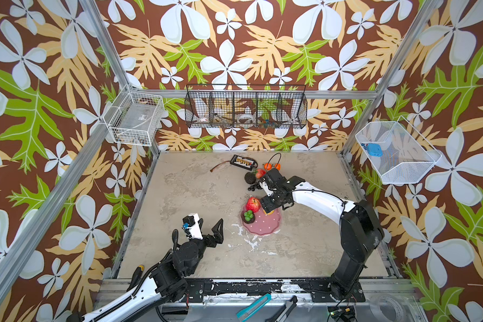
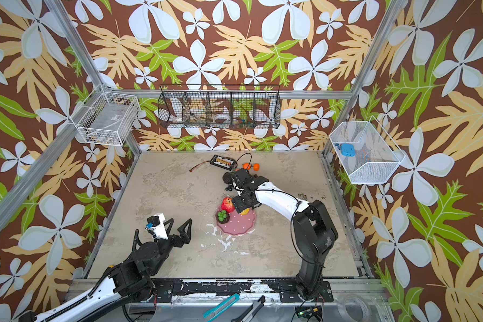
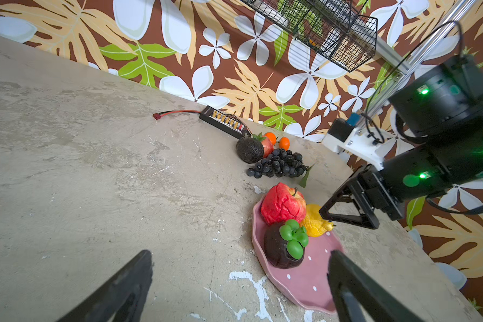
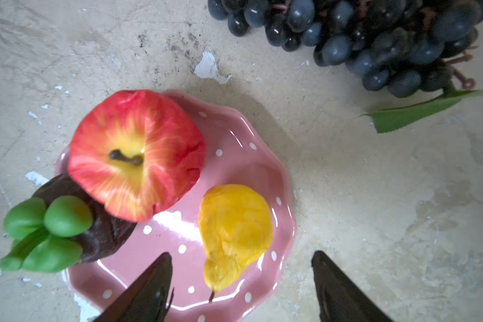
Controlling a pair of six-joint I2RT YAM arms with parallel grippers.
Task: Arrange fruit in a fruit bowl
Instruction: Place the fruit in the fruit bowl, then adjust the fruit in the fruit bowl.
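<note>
Right end effector (image 4: pixel 241 255) hangs over the pink fruit bowl (image 1: pixel 265 227), just right of frame centre in both top views. Its jaws are well apart w/ nothing held, above the yellow fruit (image 4: pixel 234 231), which lies in the bowl beside the red apple (image 4: pixel 135 154) & a dark brown fruit (image 4: pixel 106 237). Left end effector (image 1: pixel 211 223), lower left of the bowl, is wide open & empty; grape bunch (image 3: pixel 279 164), avocado (image 3: pixel 250 150) & two oranges (image 1: pixel 267 166) sit on the worktop (image 1: pixel 193 189) above the bowl in frame.

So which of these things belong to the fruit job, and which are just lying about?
Job: pink dotted scalloped dish; red apple, yellow fruit, leafy brown fruit in it; purple grape bunch, dark avocado, two oranges outside.
Lying about: black rectangular gadget with red cable; wire wall baskets.
</note>
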